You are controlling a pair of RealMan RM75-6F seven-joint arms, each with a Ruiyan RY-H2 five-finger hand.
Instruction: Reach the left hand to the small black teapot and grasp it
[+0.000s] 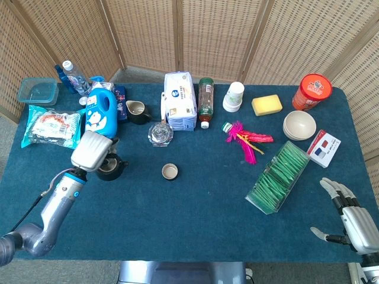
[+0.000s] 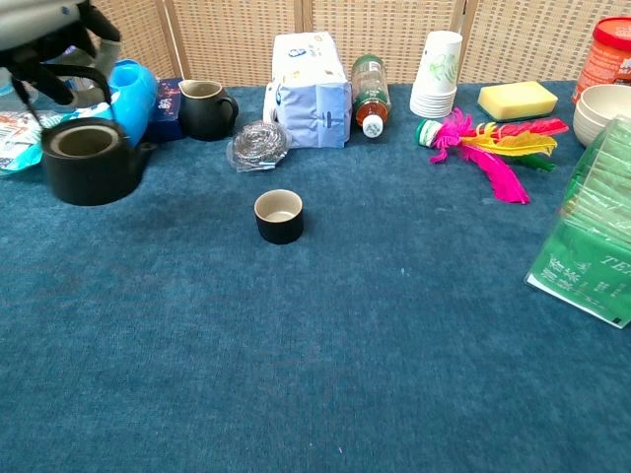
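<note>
My left hand (image 2: pixel 44 30) grips the small black teapot (image 2: pixel 89 161) by its handle, lifted off the counter (image 2: pixel 325 345); grasp looks complete.

From my station I see a table (image 1: pixel 195 207) covered in dark blue, carpet-like cloth, filling most of both views. Behind it stands a folding screen (image 1: pixel 213 35) of woven, tan wicker panels set in wooden frames, angled in zigzag sections across the back. A strip of grey floor (image 1: pixel 142 74) shows beneath the screen's lower edge. The light is bright and even, with soft shadows on the cloth.
</note>
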